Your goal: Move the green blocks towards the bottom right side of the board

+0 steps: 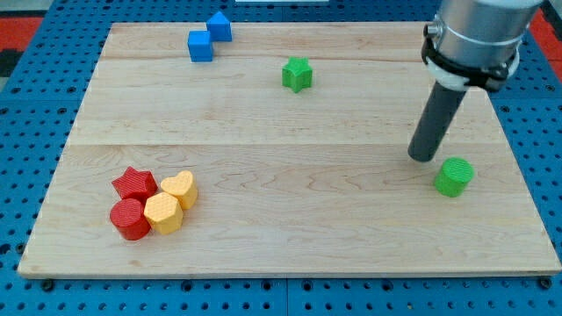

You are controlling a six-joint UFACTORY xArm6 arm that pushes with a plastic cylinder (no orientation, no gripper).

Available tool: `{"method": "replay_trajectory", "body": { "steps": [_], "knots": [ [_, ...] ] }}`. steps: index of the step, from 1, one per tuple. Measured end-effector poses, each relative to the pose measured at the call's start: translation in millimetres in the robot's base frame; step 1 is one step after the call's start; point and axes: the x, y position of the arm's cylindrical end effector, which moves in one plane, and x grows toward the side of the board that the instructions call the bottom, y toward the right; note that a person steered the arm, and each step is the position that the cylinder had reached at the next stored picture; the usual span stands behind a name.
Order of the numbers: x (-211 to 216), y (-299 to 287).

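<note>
Camera view: a pale wooden board (290, 219) lies on a blue pegboard. The arm's dark rod stands on the view's right; its tip (423, 157) rests on the board just up and left of the green cylinder (454, 176), close beside it. The rod has no jaws. The green star (298, 74) sits well apart, near the view's top centre. A blue cube and a blue triangle lie top left. A red star (134, 183), red cylinder (130, 219), yellow heart (180, 188) and yellow hexagon (163, 212) cluster bottom left.
</note>
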Motion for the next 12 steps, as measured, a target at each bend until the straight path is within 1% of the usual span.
{"method": "replay_trajectory", "body": {
  "steps": [2,3,4,5,7,8,9,10,12],
  "knots": [
    [29.4,31.1],
    [44.1,31.3],
    [39.3,89.9],
    [54.9,96.2],
    [82.9,79.8],
    [75.0,52.7],
    [15.8,50.1],
    [-55.5,25.9],
    [-170.7,-104.6]
  ]
}}
